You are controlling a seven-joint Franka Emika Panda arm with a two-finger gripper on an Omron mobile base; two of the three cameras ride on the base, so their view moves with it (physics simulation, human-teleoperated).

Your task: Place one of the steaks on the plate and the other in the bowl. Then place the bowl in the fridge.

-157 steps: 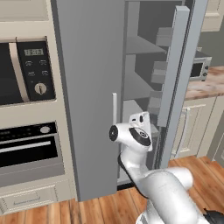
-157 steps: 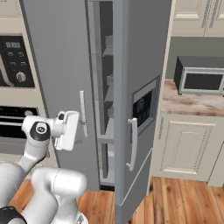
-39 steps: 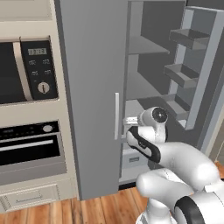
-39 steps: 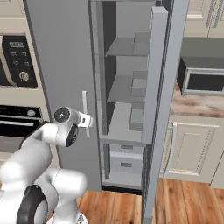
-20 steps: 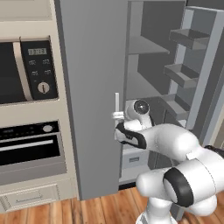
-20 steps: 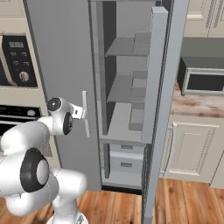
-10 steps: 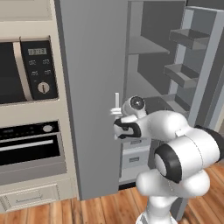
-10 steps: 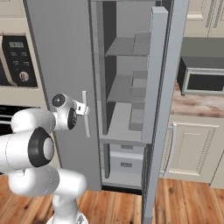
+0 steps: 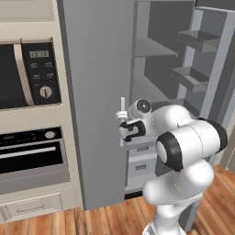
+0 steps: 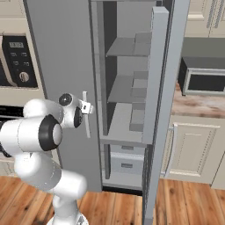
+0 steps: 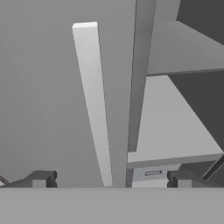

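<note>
We see the end effector (image 11: 111, 181), fingers spread apart and empty, right in front of the tall grey two-door fridge (image 9: 96, 92), its slim pale vertical handle (image 11: 94, 105) rising between the tips, long axis upright; the right door stands open on bare grey shelves. We can read no writing.

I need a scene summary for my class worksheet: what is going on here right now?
A white robot arm stands at the grey fridge. The fridge's right door is swung open, showing grey shelves and drawers, while the left door is closed. The gripper is open and empty, held up at the slim pale handle of the closed door; in the hand view the handle rises between the two fingertips. Whether it touches the handle cannot be told.
</note>
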